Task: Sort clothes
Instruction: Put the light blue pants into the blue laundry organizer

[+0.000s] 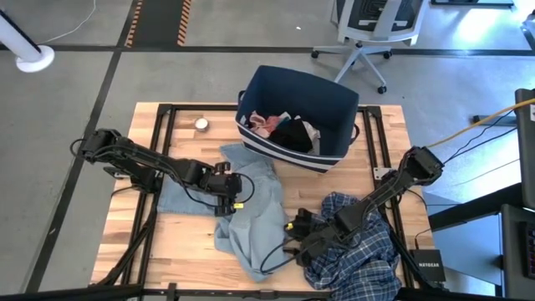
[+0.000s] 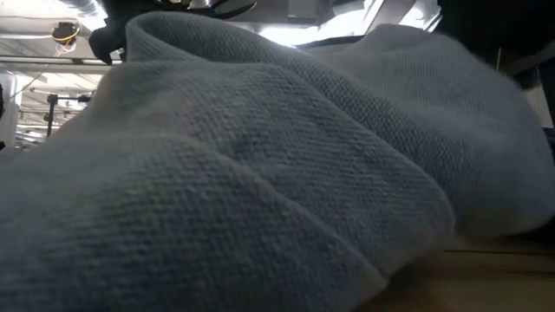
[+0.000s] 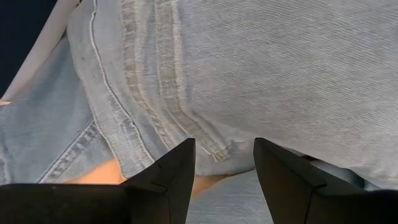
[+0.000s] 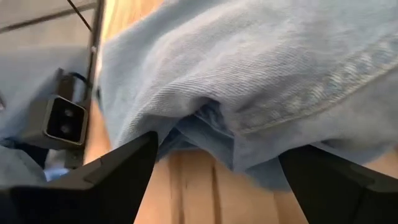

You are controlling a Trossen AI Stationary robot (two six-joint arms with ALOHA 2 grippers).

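Note:
The light blue denim [image 1: 251, 209] lies crumpled on the wooden table's middle and fills the low view [image 2: 260, 173]. My left gripper [image 1: 236, 188] is open low over its left part, with a stitched seam edge [image 3: 211, 146] just ahead of the fingers [image 3: 180, 162]. My right gripper [image 1: 294, 230] is open wide at the denim's right edge, its fingers on either side of a fold [image 4: 211, 124]. The blue-white plaid shirt [image 1: 359, 251] lies heaped under the right arm. Pink, white and black pieces [image 1: 284, 130] lie in the navy bin [image 1: 334, 104].
The navy striped bin stands at the table's far middle. A small round silvery object [image 1: 201, 124] sits left of it. A small camera [image 4: 62, 118] stands near the table's front edge beside the denim. Bare wood [image 1: 184, 234] shows at the near left.

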